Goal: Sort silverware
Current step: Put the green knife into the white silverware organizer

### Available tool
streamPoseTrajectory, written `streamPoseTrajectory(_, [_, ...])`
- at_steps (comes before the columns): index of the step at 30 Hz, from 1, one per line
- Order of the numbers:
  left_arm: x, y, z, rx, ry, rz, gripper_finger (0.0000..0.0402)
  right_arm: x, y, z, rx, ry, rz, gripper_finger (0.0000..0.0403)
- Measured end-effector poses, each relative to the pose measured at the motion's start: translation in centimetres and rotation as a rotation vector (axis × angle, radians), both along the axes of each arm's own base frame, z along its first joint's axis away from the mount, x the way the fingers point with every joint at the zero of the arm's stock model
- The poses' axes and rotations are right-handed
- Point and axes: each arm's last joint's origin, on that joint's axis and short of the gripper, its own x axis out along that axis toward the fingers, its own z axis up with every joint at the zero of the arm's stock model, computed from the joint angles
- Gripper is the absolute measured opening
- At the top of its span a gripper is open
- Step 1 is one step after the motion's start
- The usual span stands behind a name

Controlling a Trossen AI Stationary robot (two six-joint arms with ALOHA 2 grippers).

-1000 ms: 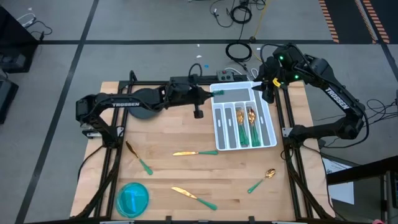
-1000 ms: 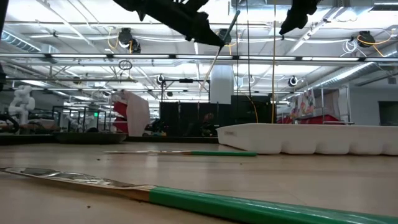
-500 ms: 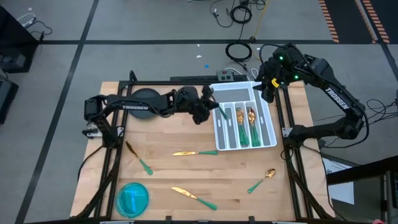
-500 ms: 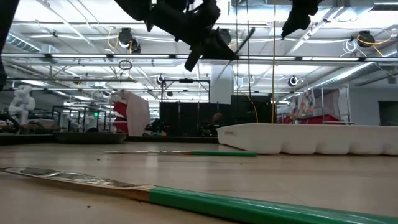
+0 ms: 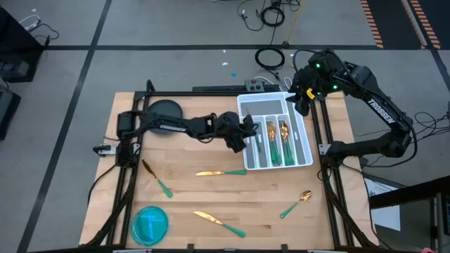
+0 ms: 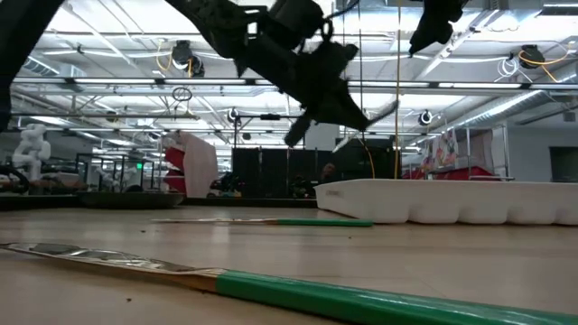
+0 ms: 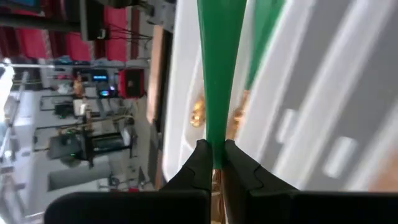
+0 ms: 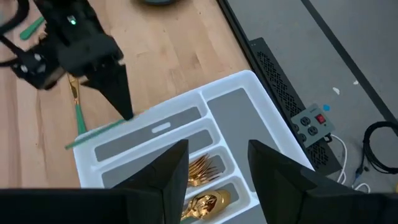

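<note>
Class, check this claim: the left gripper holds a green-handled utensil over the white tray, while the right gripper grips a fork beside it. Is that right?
Not quite. The right gripper holds nothing; its jaws stand open above the white tray, as the right wrist view shows. The left gripper does hold the green-handled utensil over the tray.

In the left wrist view, the green-handled utensil (image 7: 219, 81) pinched in the left end effector (image 7: 214, 163) runs off the frame, its head unseen, so fork, spoon or knife cannot be told. In the low view, the tray (image 6: 452, 200) wall hides its contents.
</note>
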Motion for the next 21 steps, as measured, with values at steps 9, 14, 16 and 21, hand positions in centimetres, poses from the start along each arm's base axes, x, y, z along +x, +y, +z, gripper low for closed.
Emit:
streamPoseTrajectory(9, [4.0,0.4,-1.3,0.074,0.034,-0.052,0.0012,-0.1,0.1,-0.1,0.012,0.013,0.001,0.0160])
streamPoseTrajectory(14, [4.5,0.1,-2.8,0.087,0.120,-0.112,0.0012,-0.1,0.1,-0.1,0.015,0.018,0.004,0.0160])
streamPoseTrajectory(16, [4.2,-0.2,-3.3,0.096,0.182,-0.140,0.0012,-0.1,0.1,-0.2,0.016,0.020,0.006,0.0160])
streamPoseTrajectory(21, [3.8,-0.4,-3.8,0.088,0.238,-0.191,0.0012,-0.1,0.1,-0.2,0.015,0.020,0.009,0.0160])
